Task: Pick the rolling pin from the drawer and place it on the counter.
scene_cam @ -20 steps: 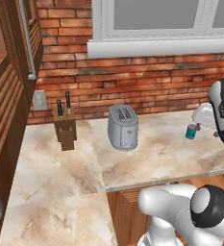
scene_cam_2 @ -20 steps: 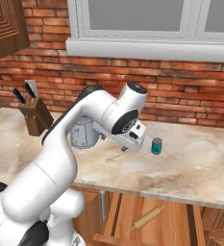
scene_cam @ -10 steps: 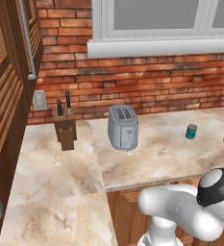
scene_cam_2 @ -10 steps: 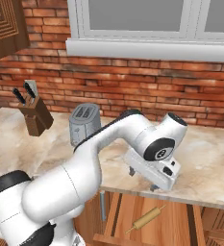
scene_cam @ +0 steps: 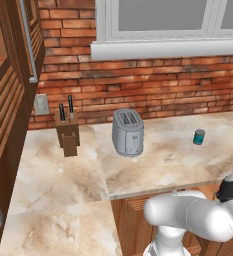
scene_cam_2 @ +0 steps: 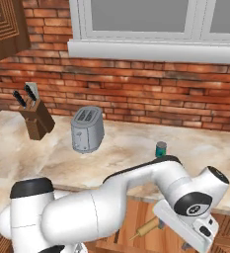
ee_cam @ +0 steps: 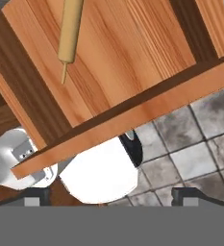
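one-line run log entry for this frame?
phase: reach | gripper: over open drawer, holding nothing | rolling pin: in drawer | counter: toaster, can, knife block

I'm working in a home kitchen: a marbled stone counter (scene_cam: 63, 185) under a brick wall (scene_cam: 153, 80) and window (scene_cam: 163, 20), carrying a toaster (scene_cam: 127, 132) and knife block (scene_cam: 68, 135), with wooden cabinets (scene_cam: 8, 100) alongside.

The end effector (scene_cam_2: 198, 242) hangs below the bench (scene_cam_2: 131, 148) edge, over the open drawer (ee_cam: 128, 62). The rolling pin (scene_cam_2: 147, 228) lies in the drawer, just left of the end effector. On the bench, the can (scene_cam_2: 160, 148) stands behind it, and the toaster (scene_cam_2: 87, 129) and knife block (scene_cam_2: 36, 118) farther left.
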